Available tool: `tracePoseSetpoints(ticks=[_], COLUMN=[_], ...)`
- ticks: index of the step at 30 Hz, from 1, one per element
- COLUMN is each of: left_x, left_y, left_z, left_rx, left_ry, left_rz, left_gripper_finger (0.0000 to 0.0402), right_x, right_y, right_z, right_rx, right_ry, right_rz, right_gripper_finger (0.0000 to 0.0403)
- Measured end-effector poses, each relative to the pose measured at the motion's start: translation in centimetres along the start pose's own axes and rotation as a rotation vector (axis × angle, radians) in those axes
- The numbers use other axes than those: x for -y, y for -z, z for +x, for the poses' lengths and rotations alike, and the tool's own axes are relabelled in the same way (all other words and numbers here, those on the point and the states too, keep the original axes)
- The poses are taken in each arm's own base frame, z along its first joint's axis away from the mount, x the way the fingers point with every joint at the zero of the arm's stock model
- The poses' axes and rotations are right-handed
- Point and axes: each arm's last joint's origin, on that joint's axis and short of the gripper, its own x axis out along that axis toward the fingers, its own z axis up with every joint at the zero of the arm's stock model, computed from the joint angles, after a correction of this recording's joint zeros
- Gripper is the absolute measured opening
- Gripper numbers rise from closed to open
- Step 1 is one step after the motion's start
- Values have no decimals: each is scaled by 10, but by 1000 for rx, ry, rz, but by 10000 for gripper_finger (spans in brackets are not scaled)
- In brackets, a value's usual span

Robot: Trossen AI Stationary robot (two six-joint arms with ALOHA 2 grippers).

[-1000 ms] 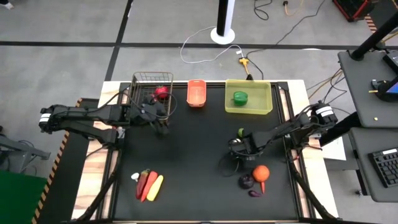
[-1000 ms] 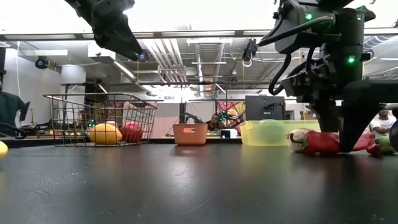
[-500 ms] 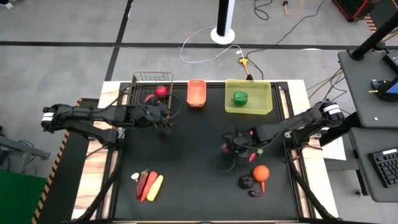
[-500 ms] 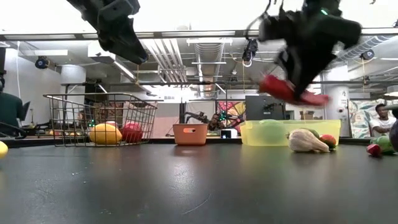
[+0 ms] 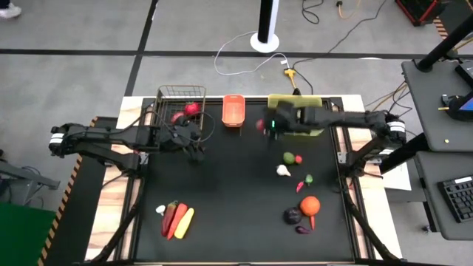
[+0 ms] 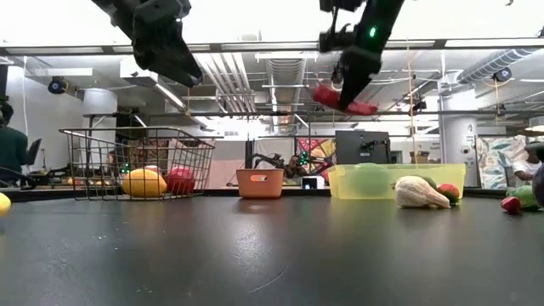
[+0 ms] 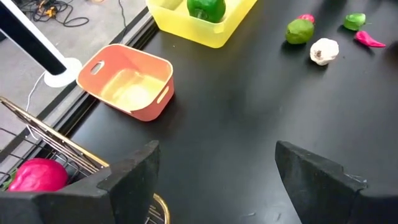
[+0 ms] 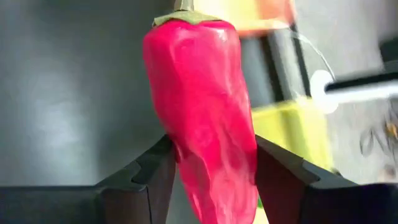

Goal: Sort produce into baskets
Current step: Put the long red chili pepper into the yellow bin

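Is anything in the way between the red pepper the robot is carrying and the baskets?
Nothing visible blocks it. The right gripper holds the red pepper up in the air, between the orange basket and the yellow bin, well above their rims. The left gripper waits by the wire basket.

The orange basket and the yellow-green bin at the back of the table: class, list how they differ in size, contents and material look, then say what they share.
Size: the orange basket is smaller than the yellow-green bin.
Contents: the wrist view shows the orange basket empty, while the bin holds a green pepper.
Look: the basket is opaque orange; the bin is translucent yellow-green.
Shared: both are open-topped rectangular containers along the table's far edge.
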Motion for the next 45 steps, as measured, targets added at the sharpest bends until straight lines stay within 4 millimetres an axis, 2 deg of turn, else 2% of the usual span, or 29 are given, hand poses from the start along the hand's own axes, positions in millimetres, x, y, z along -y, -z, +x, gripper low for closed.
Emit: tracePoseSetpoints(ticks=[3, 7, 9, 12, 17, 27, 40, 45], left_x=[2, 2, 2, 1, 1, 1, 1, 1], left_y=[0, 2, 2, 2, 2, 2, 2, 2], left_z=[-2, -4, -5, -5, -5, -5, -5, -5], left_rx=[3, -3, -2, -2, -2, -2, -2, -2], left_ry=[9, 13, 14, 14, 13, 13, 13, 13], left_rz=[-6, -9, -10, -10, -10, -10, -10, -10], left_gripper_finger=[297, 297, 297, 297, 297, 297, 297, 297], right_x=[43, 95, 113, 126, 124, 113, 109, 109], right_y=[13, 46, 66, 90, 111, 126, 130, 130], right_z=[15, 33, 41, 53, 71, 95, 102, 102], right_rx=[-76, -233, -315, -383, -417, -358, -338, -335], right_ry=[62, 138, 177, 157, 157, 170, 172, 172], right_rz=[156, 498, 663, 774, 833, 850, 840, 841], right_gripper_finger=[182, 182, 182, 182, 182, 183, 183, 203])
